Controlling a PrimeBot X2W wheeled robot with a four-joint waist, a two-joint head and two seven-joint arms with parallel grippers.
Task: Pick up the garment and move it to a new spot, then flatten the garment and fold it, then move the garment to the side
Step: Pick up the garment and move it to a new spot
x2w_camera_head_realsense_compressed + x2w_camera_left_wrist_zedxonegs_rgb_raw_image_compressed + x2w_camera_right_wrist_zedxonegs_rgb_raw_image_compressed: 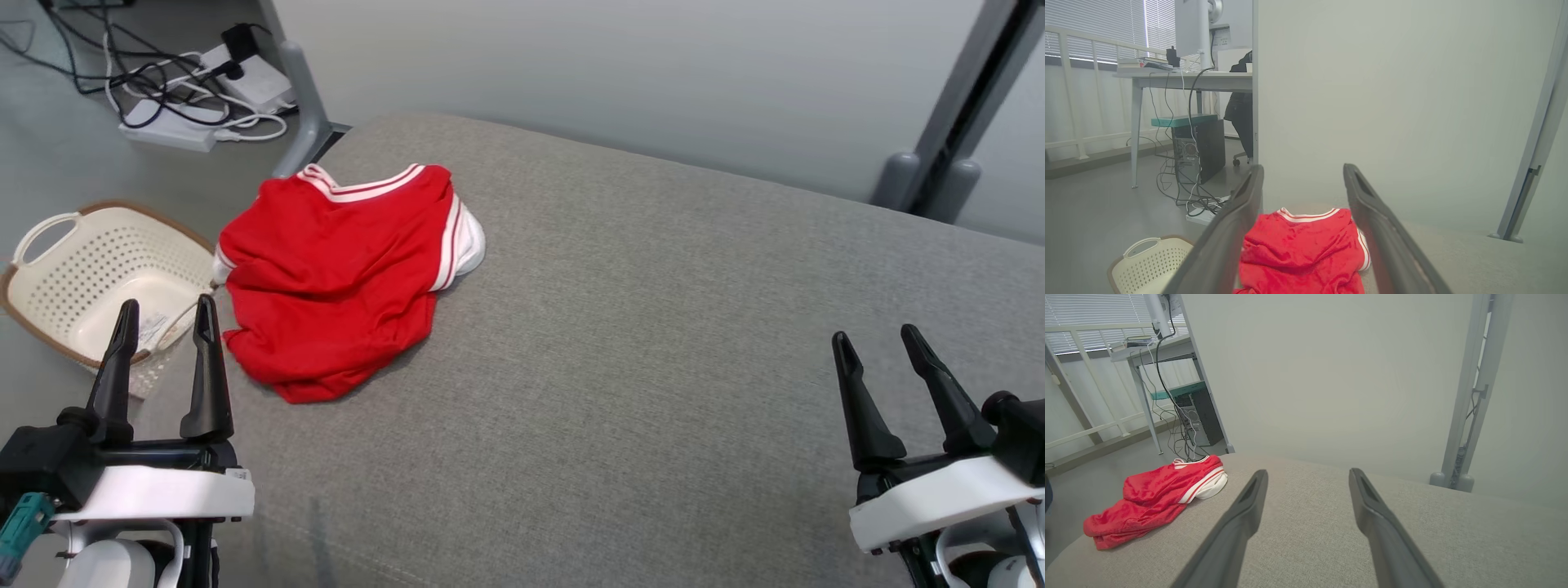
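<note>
The garment (pixel 335 278) is a red shirt with white trim, lying crumpled at the far left of the grey cushioned surface (pixel 653 327). My left gripper (pixel 167 318) stands open just left of the garment's near edge, with nothing between its fingers. In the left wrist view the garment (pixel 1302 253) lies straight ahead between the open fingers (pixel 1237 220) of the left gripper (pixel 1303 175). My right gripper (pixel 878 343) is open at the lower right, far from the garment. From the right wrist, the garment (pixel 1155 498) lies far off to the left of the right gripper (pixel 1306 477).
A cream laundry basket (pixel 90 278) stands on the floor beside the surface's left edge, behind my left gripper. Power strips and cables (pixel 188 90) lie on the floor at the back left. A pale wall panel (pixel 612 73) runs behind the surface, with grey posts (pixel 939 163) at the right.
</note>
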